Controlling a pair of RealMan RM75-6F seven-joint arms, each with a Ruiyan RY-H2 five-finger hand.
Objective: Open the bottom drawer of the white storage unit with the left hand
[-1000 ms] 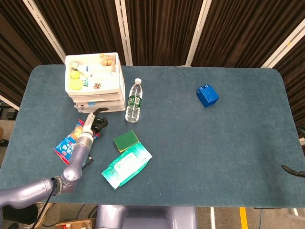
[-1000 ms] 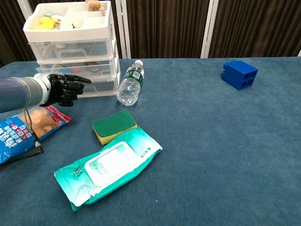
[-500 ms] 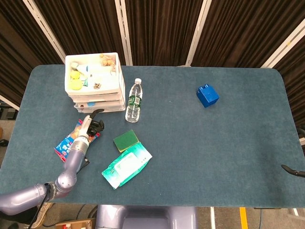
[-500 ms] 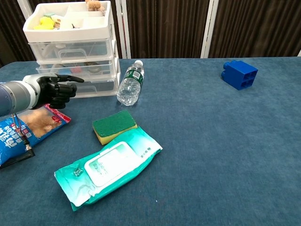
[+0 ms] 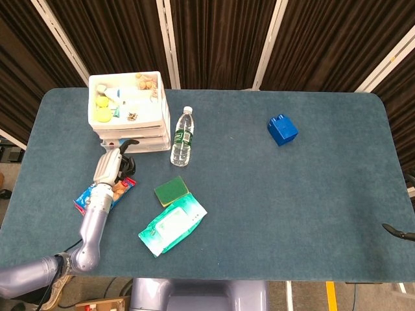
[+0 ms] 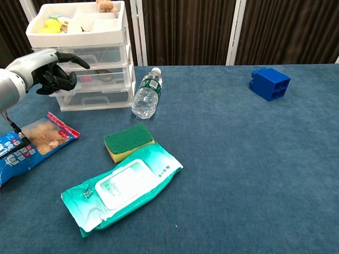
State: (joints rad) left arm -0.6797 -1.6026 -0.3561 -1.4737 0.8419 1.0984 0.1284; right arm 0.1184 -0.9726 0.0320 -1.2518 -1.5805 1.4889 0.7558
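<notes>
left hand: dark-fingered left hand (image 6: 50, 71) with pale grey back, raised in front of the drawer fronts; fingers curled in, one pointing right, nothing in them (looks clear of the drawer faces, but actual contact hard to judge). In head view the left hand (image 5: 111, 164) sits just near of the unit.
right hand: only a dark tip at the right edge of head view, cannot tell how its fingers lie.
target: white plastic storage unit (image 6: 85, 58) with clear drawers, far left of table; bottom drawer (image 6: 100, 97) sits flush, not yet pulled.
unit top: open tray with small yellow and tan items.
step: approach/alignment, hand hangs level with the upper drawers, above the bottom one.
next move: probably lower the hand to the bottom drawer's handle, hook fingers in, pull toward the near edge (unit is light, may slide with the pull).
nearby right: clear plastic water bottle (image 6: 145, 94) with green label, lying just right of the unit.
nearby near: blue and red snack packet (image 6: 29, 143) under the arm; green-and-yellow sponge (image 6: 128, 141); teal wet-wipes pack (image 6: 122, 185) touching the sponge.
far right: blue toy brick (image 6: 270, 82), well apart.
surface: blue-grey felt table (image 6: 238, 174).
</notes>
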